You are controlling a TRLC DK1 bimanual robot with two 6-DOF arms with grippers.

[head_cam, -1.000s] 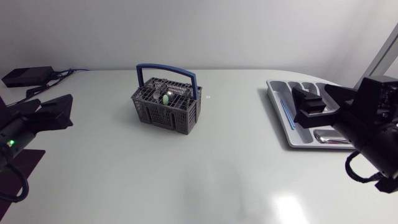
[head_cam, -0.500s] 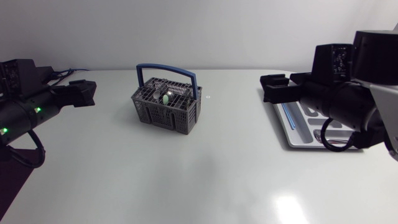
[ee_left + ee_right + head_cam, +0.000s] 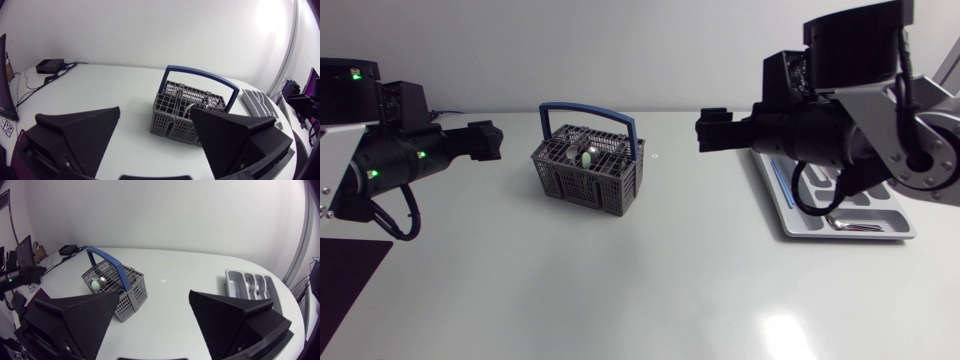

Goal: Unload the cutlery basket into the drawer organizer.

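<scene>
Grey basket (image 3: pixel 177 120) ahead of wide-open, empty left pincer (image 3: pixel 155 110); right pincer (image 3: pixel 154 292) likewise agape.

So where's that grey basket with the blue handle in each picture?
Head view: basket left of centre.
Left wrist view: straight ahead of the fingers.
Right wrist view: ahead, off to one finger's side.
Shared landmark: the drawer organizer, in all three.

Basket (image 3: pixel 588 160) left of organizer (image 3: pixel 794 226)
</scene>
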